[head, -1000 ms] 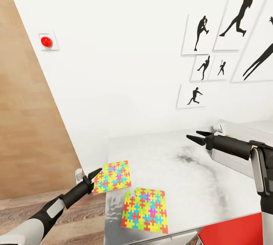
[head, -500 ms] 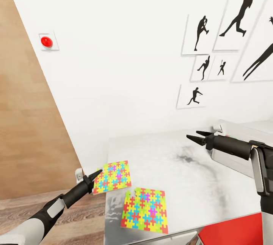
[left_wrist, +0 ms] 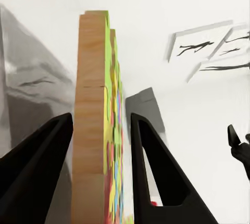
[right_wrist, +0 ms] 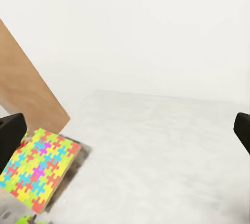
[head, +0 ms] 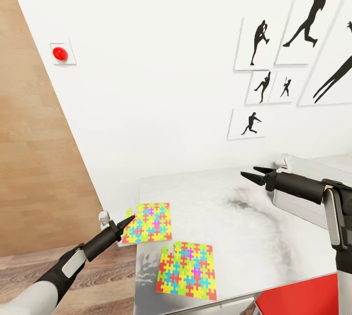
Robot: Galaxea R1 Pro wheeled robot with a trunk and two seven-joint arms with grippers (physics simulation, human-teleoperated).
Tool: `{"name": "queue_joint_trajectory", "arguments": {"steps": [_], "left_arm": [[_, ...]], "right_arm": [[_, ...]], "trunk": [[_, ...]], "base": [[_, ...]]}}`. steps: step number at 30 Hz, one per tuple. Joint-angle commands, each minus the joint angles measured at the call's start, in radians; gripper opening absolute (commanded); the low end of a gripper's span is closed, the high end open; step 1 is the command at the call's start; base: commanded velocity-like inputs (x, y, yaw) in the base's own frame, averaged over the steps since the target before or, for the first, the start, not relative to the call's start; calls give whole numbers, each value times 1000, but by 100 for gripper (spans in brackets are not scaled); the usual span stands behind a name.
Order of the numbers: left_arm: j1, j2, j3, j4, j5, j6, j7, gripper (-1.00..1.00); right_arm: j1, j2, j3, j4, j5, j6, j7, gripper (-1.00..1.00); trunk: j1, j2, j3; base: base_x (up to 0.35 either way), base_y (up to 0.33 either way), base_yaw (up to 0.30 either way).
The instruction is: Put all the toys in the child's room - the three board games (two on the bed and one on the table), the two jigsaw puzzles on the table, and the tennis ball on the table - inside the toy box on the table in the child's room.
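Left arm enters the head view from 7 o'clock, forearm stretched in a straight low line up toward 1 o'clock. The left gripper (head: 129, 217) has its tip at the near-left edge of the far jigsaw puzzle (head: 149, 222). In the left wrist view the two dark fingers (left_wrist: 156, 172) stand on either side of that puzzle's edge (left_wrist: 99, 120), wood-coloured backing on one side and coloured face on the other. The left finger lies right against the backing, and the puzzle has moved along with the gripper, so the jaws hold it.

That puzzle is held by the left gripper at the left end of the table (head: 234, 217), its left part overhanging the table edge. The second jigsaw puzzle (head: 187, 270) lies flat on the tabletop just beside it, toward 5 o'clock, the two nearly touching at a corner.

Right arm comes in from 4 o'clock, forearm rising vertically at the frame's right side, then bent so the wrist runs level toward 9 o'clock. The right gripper (head: 254, 174) hovers above the table, fingers parted, nothing between them. It is well apart from both puzzles. In the right wrist view its fingertips (right_wrist: 11, 135) sit at the frame's two sides, wide apart.

Just behind the right wrist sits the toy box (head: 313, 163), a pale grey bin on the table at 3 o'clock. The white wall carries black sports-silhouette pictures (head: 293, 36) at 1 o'clock and a red button (head: 59, 52) at 10 o'clock.
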Motion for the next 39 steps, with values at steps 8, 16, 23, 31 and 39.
{"name": "queue_joint_trajectory", "arguments": {"steps": [8, 16, 23, 31, 39], "left_arm": [[13, 1, -14, -50, 11, 53, -9, -100], [88, 0, -13, -310, 15, 160, 120, -100], [139, -13, -6, -596, 24, 237, 322, -100], [39, -192, -13, -992, 80, 435, 768, -100], [-92, -297, -18, -1084, 165, 542, 1065, -100]], "right_arm": [[-4, -1, -1, 0, 0, 0, 1, 100], [-3, -30, -19, 0, 0, -33, 2, 100], [-7, -41, -80, 0, 0, 21, 4, 100], [-31, -168, -216, 0, 0, 36, 10, 100], [-30, -192, -254, 0, 0, 37, 10, 100]], "trunk": [[0, -1, -1], [0, -1, -1], [0, -1, -1], [0, -1, -1], [0, -1, -1]], "base": [[0, 0, 0], [0, 0, 0], [0, 0, -38], [0, 0, -284], [0, 0, -294]]}}
